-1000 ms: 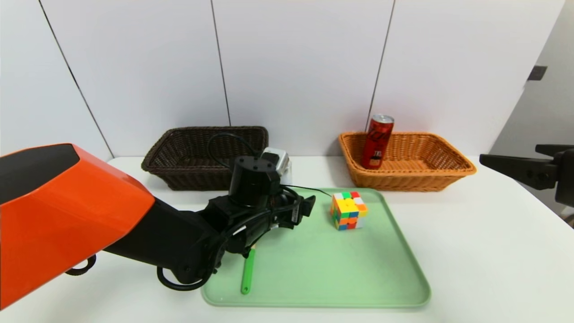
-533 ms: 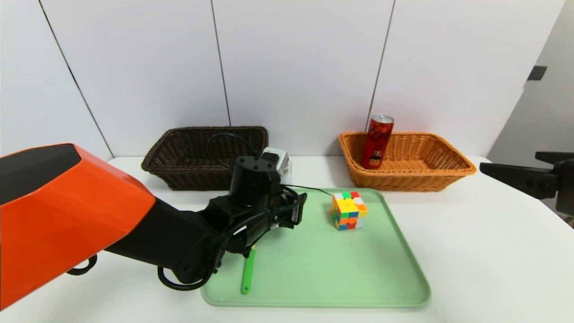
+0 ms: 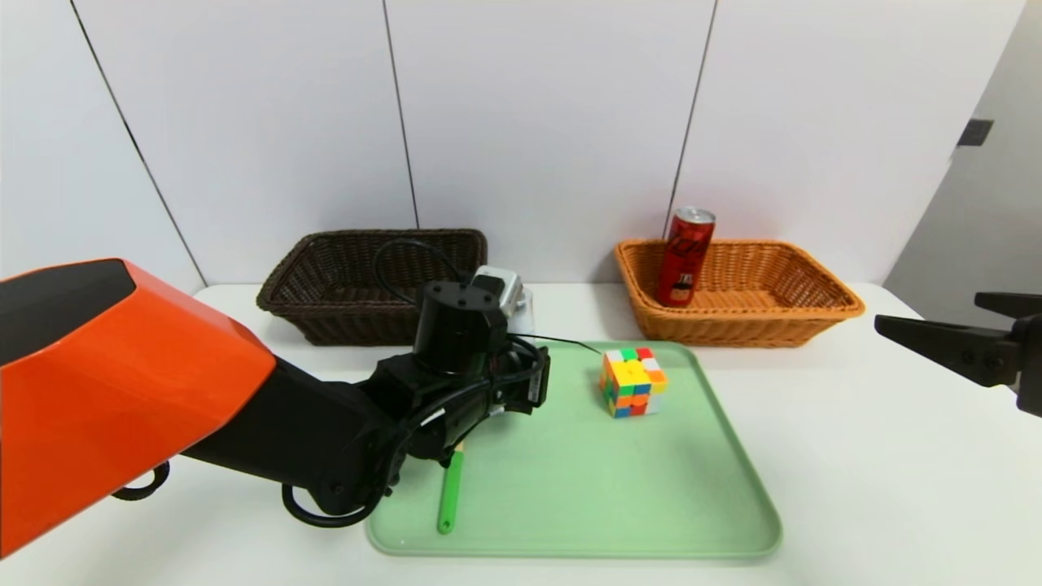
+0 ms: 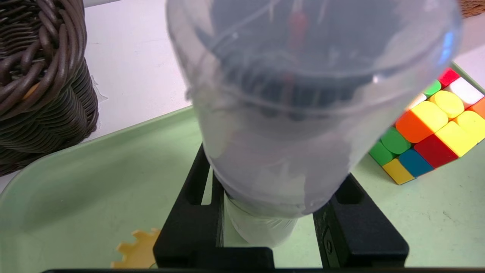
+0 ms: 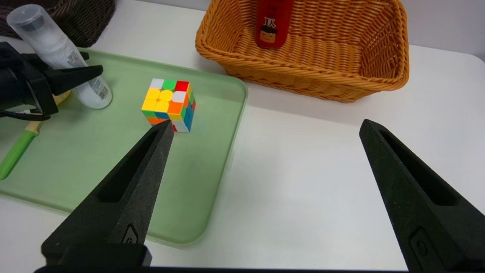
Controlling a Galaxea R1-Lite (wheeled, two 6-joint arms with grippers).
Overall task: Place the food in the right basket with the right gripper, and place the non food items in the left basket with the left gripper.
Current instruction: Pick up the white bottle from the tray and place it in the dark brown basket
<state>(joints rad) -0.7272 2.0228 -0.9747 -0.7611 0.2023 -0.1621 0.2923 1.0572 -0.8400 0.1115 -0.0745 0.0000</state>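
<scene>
Jaws of left gripper (image 4: 265, 227) pinch bottle (image 4: 288, 125) low; right gripper (image 5: 265, 189) gapes idle. Confirm squeeze, lift straight, swing to dark basket (image 3: 374, 277) at 10 o'clock.

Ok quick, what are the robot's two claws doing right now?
Left gripper: shut on the white bottle, standing on the green tray.
Right gripper: open, holding nothing, off to the right of the tray.

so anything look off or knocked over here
Nothing stands out: the can is standing straight in the orange basket. The bottle stands upright between the left gripper's jaws. Nothing is spilled.
</scene>
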